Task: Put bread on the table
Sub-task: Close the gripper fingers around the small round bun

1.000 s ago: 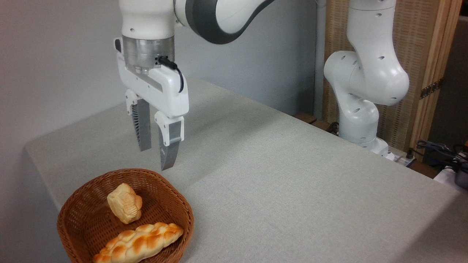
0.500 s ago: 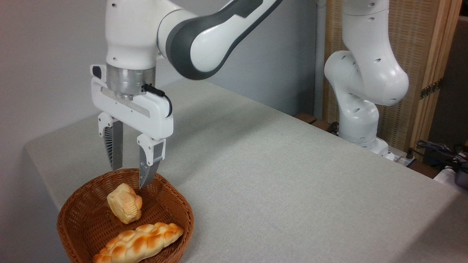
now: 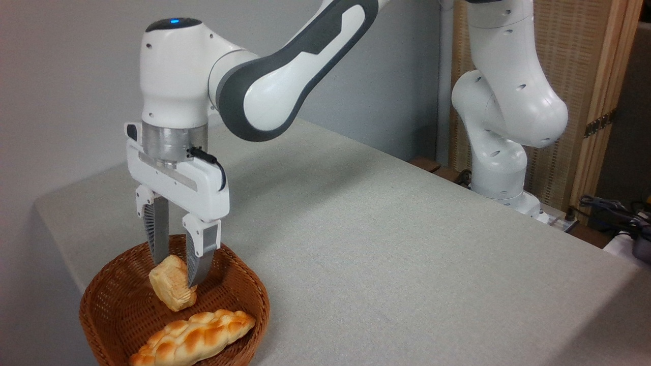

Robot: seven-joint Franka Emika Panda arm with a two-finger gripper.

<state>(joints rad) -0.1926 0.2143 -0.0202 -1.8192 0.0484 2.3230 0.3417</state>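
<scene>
While the pincer (image 3: 175, 272) hangs point-down over the lower left of the frame, its 2 fingers (image 3: 158, 236) straddle the top of the bread (image 3: 172, 284), 1 on each side of the roll. The gap between them is about the width of the roll's upper end; whether they are already pressing on it cannot be told from this angle.

The bread sits inside the basket (image 3: 229, 284), a round brown wicker bowl standing on the table (image 3: 407, 264) near its lower-left corner. The roll leans tilted against the basket's back left slope, its ridged golden-tan top turned toward the camera. In front of it, lower in the same basket, lies a loaf (image 3: 196, 338), longer and braided, stretched from lower left to upper right along the front wall. The 2 pieces are close but a strip of wicker shows between them.

Grey-green cloth covers the table, which runs from the basket toward the upper right. At the right side of the frame the white arm (image 3: 503, 107) rises from its base beside the table edge, arches across the top, and comes down to the pincer.
</scene>
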